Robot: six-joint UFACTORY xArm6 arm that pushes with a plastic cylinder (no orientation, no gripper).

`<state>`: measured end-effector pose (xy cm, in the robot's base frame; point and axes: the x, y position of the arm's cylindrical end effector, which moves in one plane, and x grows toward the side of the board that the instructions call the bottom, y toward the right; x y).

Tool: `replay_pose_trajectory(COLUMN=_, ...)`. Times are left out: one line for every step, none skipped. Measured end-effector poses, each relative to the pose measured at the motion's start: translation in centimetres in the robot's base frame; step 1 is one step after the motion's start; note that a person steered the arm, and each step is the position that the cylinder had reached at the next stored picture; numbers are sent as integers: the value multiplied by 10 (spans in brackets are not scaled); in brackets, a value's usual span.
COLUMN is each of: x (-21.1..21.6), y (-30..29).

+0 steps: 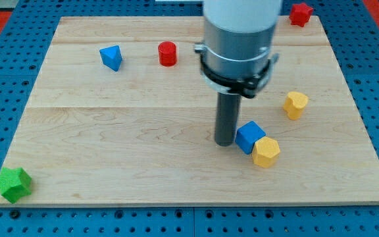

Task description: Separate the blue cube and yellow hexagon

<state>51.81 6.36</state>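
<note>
Contact already: my tip [225, 142] touches the blue cube's [249, 136] left face; yellow hexagon [266, 151] abuts its lower right; we carry no gripper, nothing held

I get one view, looking down at a slant on the whole wooden board [143, 131], fairly near.
</note>
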Motion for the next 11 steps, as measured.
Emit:
replay_pose_trajectory(x=10, y=23)
replay_pose_trajectory(x=3, y=10)
replay_pose_trajectory(x=-17, y=-26)
replay_pose_trajectory(x=-21, y=-29)
replay_pose_trajectory(x=-21, y=2)
replay_pose_trajectory(x=-21, y=19)
replay_pose_trajectory(x=-21, y=43)
replay_pose_trajectory(x=-14, y=67)
replay_pose_trajectory(x=7, y=88)
replay_pose_trajectory(x=22, y=111)
replay_pose_trajectory(x=6, y=112)
